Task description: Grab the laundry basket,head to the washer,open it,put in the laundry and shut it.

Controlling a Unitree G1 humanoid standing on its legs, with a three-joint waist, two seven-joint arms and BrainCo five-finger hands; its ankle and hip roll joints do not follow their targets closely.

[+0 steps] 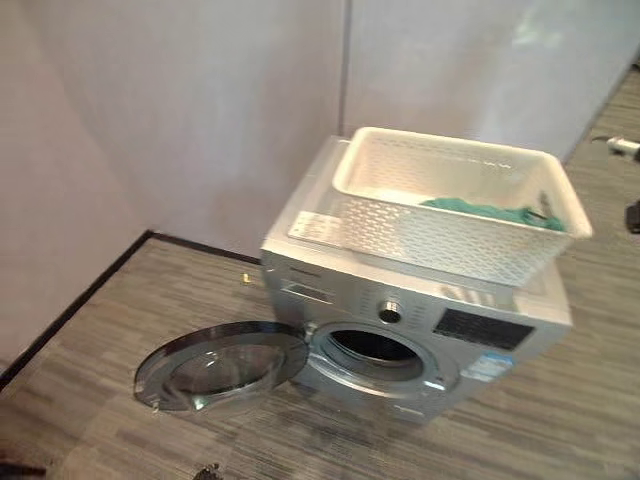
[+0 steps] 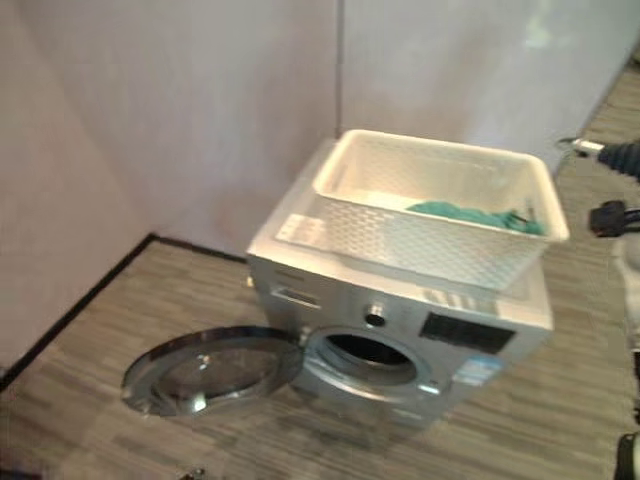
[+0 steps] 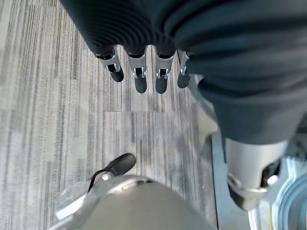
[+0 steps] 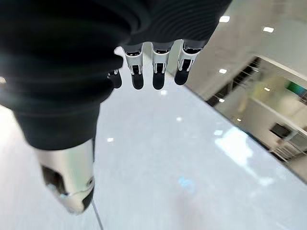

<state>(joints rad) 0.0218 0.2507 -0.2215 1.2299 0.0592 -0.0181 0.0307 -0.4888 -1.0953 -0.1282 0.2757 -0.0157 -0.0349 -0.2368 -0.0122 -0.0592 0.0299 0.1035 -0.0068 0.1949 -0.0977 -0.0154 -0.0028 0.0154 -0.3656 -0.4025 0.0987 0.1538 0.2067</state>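
On the floor (image 1: 90,400), by the wall, stands the washer (image 1: 400,330). It is big and heavy and will not move. Its round door (image 1: 222,366) hangs wide open at 9 o'clock from the dark hole (image 1: 378,346). Little of the inside of the hole can be seen.

On top of the washer sits the white basket (image 1: 440,235). It looks light and stiff, with holes in its sides, so its rim is a good place to hold it. Its 3 o'clock end rests on the washer top, so a small bump should not tip it.

Inside the basket, toward 3 o'clock, lies the green laundry (image 1: 490,212). It is soft and floppy, so I think it is best pinched in the middle and lifted out. The basket wall hides part of it.

The left hand (image 3: 144,72) hangs over the floor with loose fingers, holding nothing. The right hand (image 4: 148,67) is loose too, and holds nothing.
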